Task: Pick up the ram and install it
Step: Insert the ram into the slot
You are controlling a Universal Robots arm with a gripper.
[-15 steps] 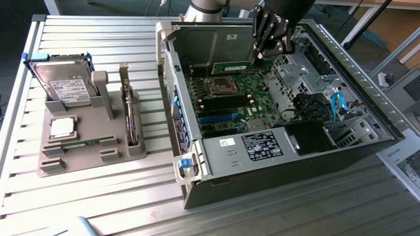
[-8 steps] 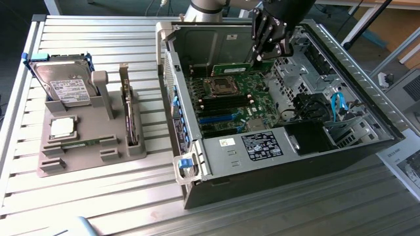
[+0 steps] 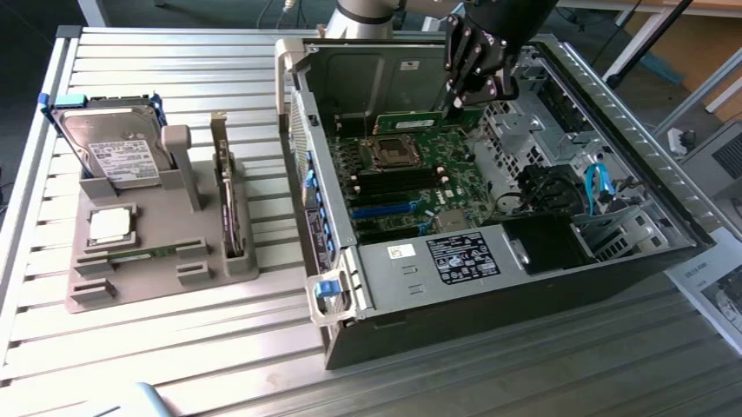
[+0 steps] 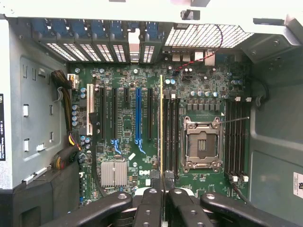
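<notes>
The tool (image 4: 161, 177) clenches the ram (image 4: 161, 123) edge-down, its length parallel to the memory slots (image 4: 171, 132) below.

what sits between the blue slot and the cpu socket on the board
In the wrist view: a black slot next to the blue slot, then the ram held edge-on in the shut gripper, then black memory slots beside the CPU socket.

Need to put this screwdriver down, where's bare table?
Bare table slats: the wide patch below the grey holder and computer case in the exterior view, and a narrow strip between them. Inside the case is crowded around the ram.
</notes>
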